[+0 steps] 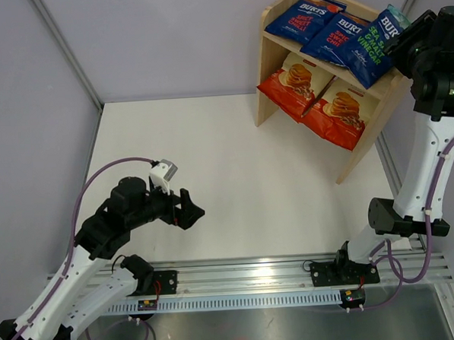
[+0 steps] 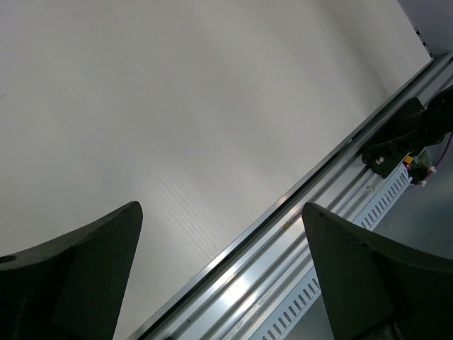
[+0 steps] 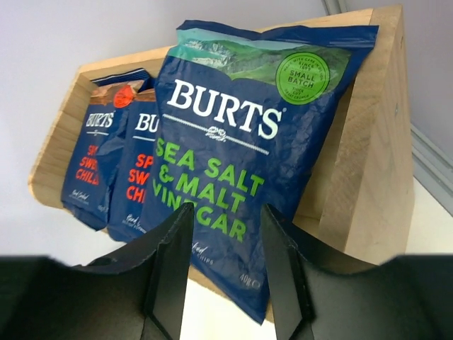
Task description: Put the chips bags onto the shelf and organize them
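The wooden shelf (image 1: pixel 267 69) stands at the far right. Its upper tier holds three dark blue Burts bags: two red-lettered bags (image 1: pixel 303 17) (image 1: pixel 338 36) and the green-lettered bag (image 1: pixel 374 48). Two cream-and-red Cassava bags (image 1: pixel 295 86) (image 1: pixel 338 115) lean on the lower tier. My right gripper (image 1: pixel 397 43) is half open and closing just in front of the green-lettered bag (image 3: pixel 241 156); its midpoint (image 3: pixel 226 241) is over the bag's lower edge. The red-lettered bags (image 3: pixel 88 156) (image 3: pixel 138 173) lie left of it. My left gripper (image 1: pixel 195 210) is open and empty, well above the table (image 2: pixel 223 241).
The shelf's side panel (image 3: pixel 368 163) stands right of the green bag. The aluminium base rail (image 1: pixel 248 275) runs along the near edge, also in the left wrist view (image 2: pixel 311 234). Grey walls enclose the white table (image 1: pixel 211 155).
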Controlling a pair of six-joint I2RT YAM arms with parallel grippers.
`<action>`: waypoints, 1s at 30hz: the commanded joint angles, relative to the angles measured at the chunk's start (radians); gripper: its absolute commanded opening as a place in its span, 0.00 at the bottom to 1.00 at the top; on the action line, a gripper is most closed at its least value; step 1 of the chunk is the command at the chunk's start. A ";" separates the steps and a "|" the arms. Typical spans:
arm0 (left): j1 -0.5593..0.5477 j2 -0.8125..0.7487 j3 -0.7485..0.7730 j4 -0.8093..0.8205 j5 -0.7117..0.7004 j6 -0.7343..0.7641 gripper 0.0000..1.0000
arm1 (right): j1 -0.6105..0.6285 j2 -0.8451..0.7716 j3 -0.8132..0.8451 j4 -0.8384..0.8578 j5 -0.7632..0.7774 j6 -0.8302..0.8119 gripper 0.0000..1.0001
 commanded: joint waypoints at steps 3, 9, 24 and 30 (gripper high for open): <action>-0.002 -0.023 -0.009 0.055 -0.012 0.014 0.99 | -0.003 0.049 0.075 0.016 0.019 -0.076 0.47; -0.002 -0.021 -0.013 0.057 -0.003 0.016 0.99 | -0.005 0.120 0.078 0.159 -0.233 -0.137 0.43; -0.002 -0.026 -0.020 0.066 0.000 0.017 0.99 | -0.005 0.227 0.131 0.040 -0.187 -0.234 0.42; -0.002 -0.021 -0.020 0.064 0.006 0.017 0.99 | -0.031 0.201 0.078 0.003 -0.156 -0.268 0.42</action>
